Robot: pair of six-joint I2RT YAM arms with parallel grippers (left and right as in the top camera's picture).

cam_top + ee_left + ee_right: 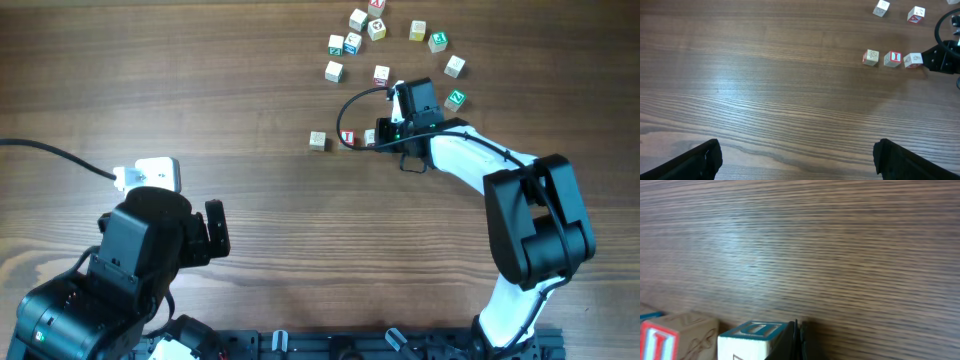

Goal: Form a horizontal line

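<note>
Three small wooden letter cubes lie in a rough row. A pale cube point(317, 140) point(870, 57) is on the left, a red-marked cube point(347, 137) point(892, 58) point(655, 340) in the middle, and a third cube point(369, 137) point(913, 60) on the right. Its upper face in the right wrist view point(755, 332) is teal-marked. Small gaps show between them, the widest beside the left cube. My right gripper point(385, 135) point(799, 340) is shut and empty, with its fingertips against the right side of the third cube. My left gripper point(215, 232) point(797, 157) is open and empty, high over bare table at the front left.
Several loose letter cubes are scattered behind the row, among them one point(333, 71), one point(381, 74), one green-marked point(456, 98) and a cluster point(357, 19). A black cable point(360, 97) loops off the right wrist. A white box point(150, 175) with a cable sits by the left arm.
</note>
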